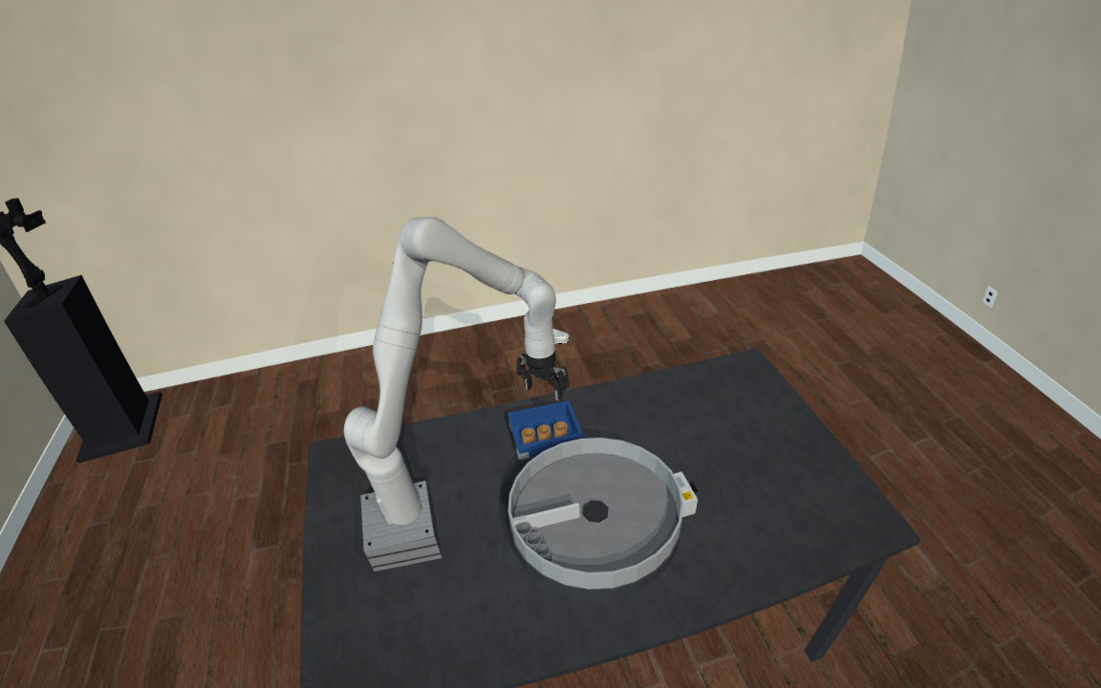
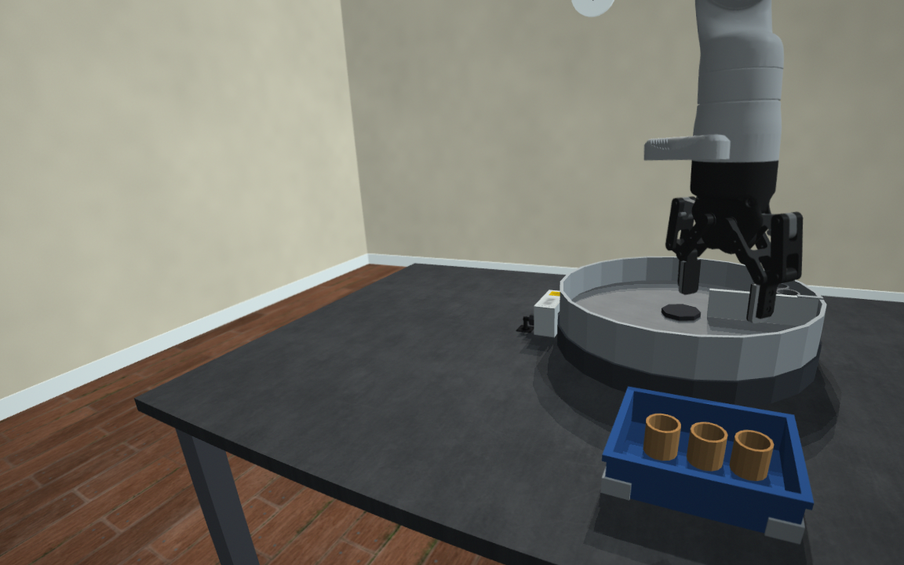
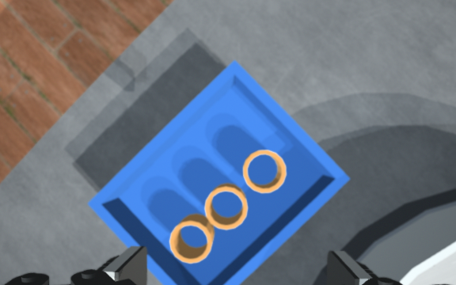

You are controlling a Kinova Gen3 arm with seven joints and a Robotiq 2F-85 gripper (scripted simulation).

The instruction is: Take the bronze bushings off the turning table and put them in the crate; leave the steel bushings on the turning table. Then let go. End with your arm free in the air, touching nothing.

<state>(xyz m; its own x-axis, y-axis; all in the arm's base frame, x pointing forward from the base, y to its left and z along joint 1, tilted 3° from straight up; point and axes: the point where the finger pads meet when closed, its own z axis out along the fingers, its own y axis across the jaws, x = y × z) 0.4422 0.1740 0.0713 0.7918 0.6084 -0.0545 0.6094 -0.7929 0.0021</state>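
Observation:
Three bronze bushings (image 1: 544, 434) (image 2: 705, 457) (image 3: 191, 254) stand upright in a row inside the blue crate (image 2: 694, 490) (image 3: 287, 123). Three steel bushings (image 1: 534, 540) sit together on the turning table (image 1: 639, 491) (image 2: 617, 302), near its ring wall and beside the white divider bar; only rims of them show behind the bar in the exterior view. No bronze bushing shows on the visible part of the turning table. My gripper (image 1: 543, 392) (image 2: 722, 304) (image 3: 236, 269) is wide open with nothing between its fingers. It hangs well above the crate, clear of the bushings.
The ring wall (image 1: 597, 575) (image 2: 687, 351) stands up around the turning table, close beside the crate. A white divider bar (image 1: 548, 516) (image 2: 726, 307) crosses part of the disc. A small white box (image 1: 684, 494) (image 2: 546, 314) is fixed outside the ring.

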